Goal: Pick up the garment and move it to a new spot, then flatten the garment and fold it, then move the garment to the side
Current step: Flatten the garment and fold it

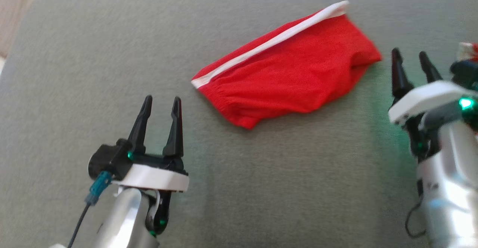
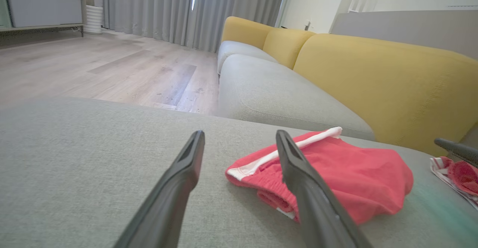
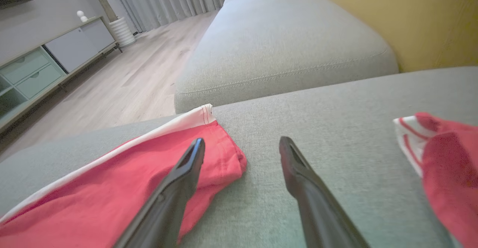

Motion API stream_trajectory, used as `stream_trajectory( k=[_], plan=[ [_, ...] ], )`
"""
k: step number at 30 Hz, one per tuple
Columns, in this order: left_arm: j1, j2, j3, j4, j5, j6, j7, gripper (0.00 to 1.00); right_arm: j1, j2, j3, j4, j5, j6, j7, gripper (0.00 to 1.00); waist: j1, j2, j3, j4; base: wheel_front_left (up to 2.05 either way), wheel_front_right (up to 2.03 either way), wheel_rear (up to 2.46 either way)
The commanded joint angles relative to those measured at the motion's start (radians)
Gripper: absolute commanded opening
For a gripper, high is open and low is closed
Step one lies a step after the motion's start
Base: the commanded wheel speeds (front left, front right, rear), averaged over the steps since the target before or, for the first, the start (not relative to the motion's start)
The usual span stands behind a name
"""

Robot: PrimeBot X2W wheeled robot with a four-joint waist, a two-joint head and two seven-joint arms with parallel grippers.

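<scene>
Red garment with a white side stripe is lying bunched and slanted on the grey cushion, upper middle of the head view. Left tool is sitting below and left of it, well apart, fingers standing wide, gripping nothing. Right tool is sitting just beside the garment's right end, fingers also spread wide and empty. In the right wrist view one finger is overlapping the garment's hem corner; contact cannot be told. A second red-and-white cloth is lying right of the right tool.
</scene>
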Motion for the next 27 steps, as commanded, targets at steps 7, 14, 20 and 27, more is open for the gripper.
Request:
stream_trajectory(
  k=[7, 14, 20, 27],
  plan=[
    [-0.071, 0.001, -0.010, -0.025, -0.014, -0.006, -0.006, 1.00, -0.190, -0.034, -0.040, 0.208, 0.011, -0.001, 0.067, 1.00, -0.0003, -0.0001, 0.077, 0.110, 0.00, 0.00, 0.00],
    [-0.085, 0.001, -0.039, -0.036, -0.039, 0.011, -0.006, 1.00, -0.269, -0.064, -0.076, 0.395, -0.058, -0.001, 0.066, 1.00, -0.0003, -0.0001, 0.092, 0.143, 0.00, 0.00, 0.00],
    [-0.084, 0.001, -0.036, -0.035, -0.039, 0.019, -0.006, 1.00, -0.299, -0.050, -0.016, 0.478, -0.070, -0.001, 0.062, 0.30, -0.0003, -0.0001, 0.090, 0.138, 0.00, 0.00, 0.00],
    [-0.083, 0.001, -0.031, -0.027, -0.039, 0.020, -0.006, 1.00, -0.312, -0.061, 0.035, 0.502, -0.044, -0.001, -0.006, 0.00, -0.0003, -0.0001, 0.068, 0.113, 0.00, 0.00, 0.00]
  ],
)
